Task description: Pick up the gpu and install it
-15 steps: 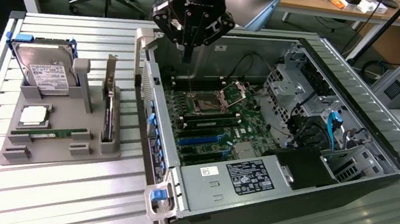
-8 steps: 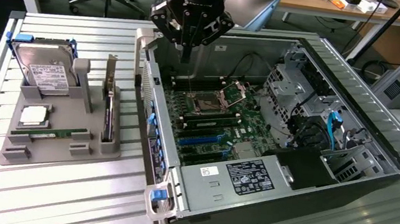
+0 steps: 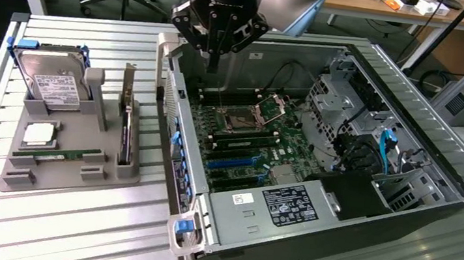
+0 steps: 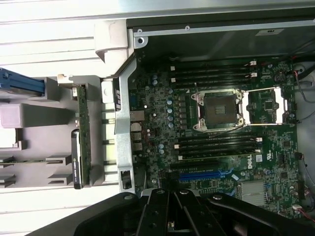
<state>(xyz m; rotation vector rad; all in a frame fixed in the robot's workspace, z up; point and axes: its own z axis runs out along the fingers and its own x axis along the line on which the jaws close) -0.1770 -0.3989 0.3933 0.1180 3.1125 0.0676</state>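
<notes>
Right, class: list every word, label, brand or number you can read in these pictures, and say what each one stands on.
"DELL", as far as it can be made out: white print on the motherboard.
White label on the hard drive: print too small to read.
Black label on the silver box in the case: unreadable.
White sticker beside it: unreadable.

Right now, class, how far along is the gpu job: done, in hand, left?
Done: nothing; the gpu stands in its holder beside the case. In hand: nothing; the shut gripper hangs over the open case. Left: picking up and installing.
</notes>
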